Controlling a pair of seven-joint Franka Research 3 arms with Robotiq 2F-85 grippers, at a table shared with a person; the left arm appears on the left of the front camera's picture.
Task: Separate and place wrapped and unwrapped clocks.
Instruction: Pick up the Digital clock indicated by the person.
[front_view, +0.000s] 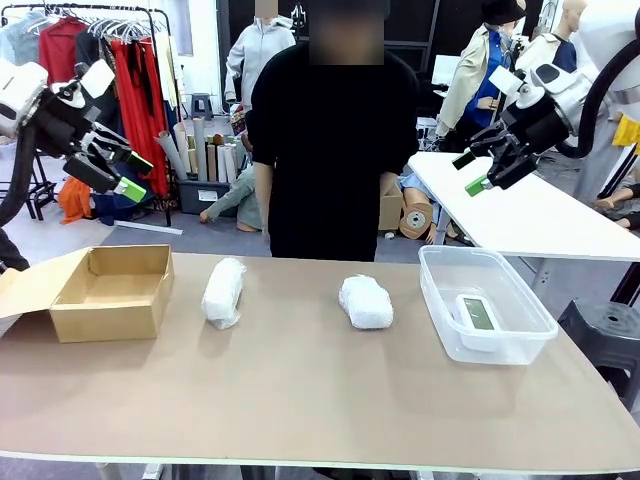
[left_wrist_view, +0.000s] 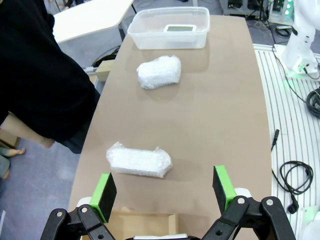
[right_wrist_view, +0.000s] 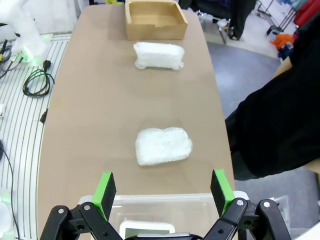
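We held both wide open and empty: left gripper (front_view: 135, 173) high at ten o'clock, right gripper (front_view: 470, 172) at two. Below lay the left bundle (front_view: 223, 292) and right bundle (front_view: 365, 302), loose between the box (front_view: 110, 300) at nine and the tub (front_view: 436, 290) at three. The clock (front_view: 479, 313), apparently bare, sat in the tub; both bundles were not yet placed.

At ten o'clock in the front view, the left arm (front_view: 25, 100): white moulded casing, black wrist unit. Its left gripper (front_view: 135, 172): black linkage fingers, silver pivot screws, bright green pads (left_wrist_view: 106, 196). At two o'clock, the right arm (front_view: 560, 85) and right gripper (front_view: 470, 172): identical finish, with a thick black cable (front_view: 598, 100). The person (front_view: 330, 150): plain black top.
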